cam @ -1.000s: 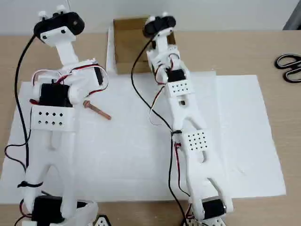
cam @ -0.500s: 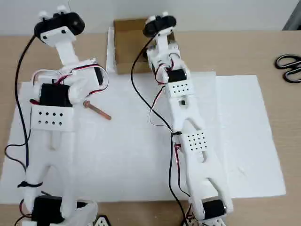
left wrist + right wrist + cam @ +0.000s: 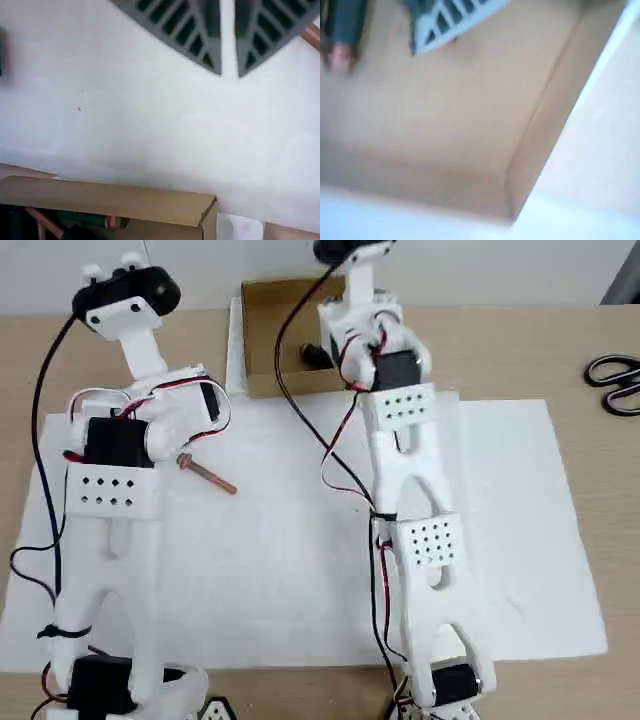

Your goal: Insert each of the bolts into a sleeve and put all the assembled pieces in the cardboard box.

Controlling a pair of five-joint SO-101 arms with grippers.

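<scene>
- Two arms stand side by side at a tan table point(image 3: 600, 570), above a white sheet point(image 3: 280, 570) that covers most of it.
- The left arm point(image 3: 112, 480) is folded over the left part of the sheet. The left gripper point(image 3: 230, 74) hangs above bare sheet, its fingers point(image 3: 195, 35) drawn almost together with only a thin slit between them, pinching nothing.
- Just beside that arm a copper-coloured bolt point(image 3: 207, 473) lies flat and slanted on the sheet, with no sleeve on it. In the left wrist view its end shows close to one finger but apart from the tips.
- The cardboard box point(image 3: 262, 340) sits at the far edge of the sheet with its top open, between the far ends of the two arms.
- A dark sleeve point(image 3: 313, 355) lies on the box floor. The left wrist view shows copper at its end and another copper rod beside it.
- The right arm point(image 3: 415, 540) extends straight across the sheet to the box. The right gripper point(image 3: 420, 45) hangs over the box floor, near the dark sleeve. I cannot tell whether this gripper is spread or closed, nor whether it touches the sleeve.
- A pair of scissors point(image 3: 615, 380) lies on the bare table at the far right, well apart from everything else.
</scene>
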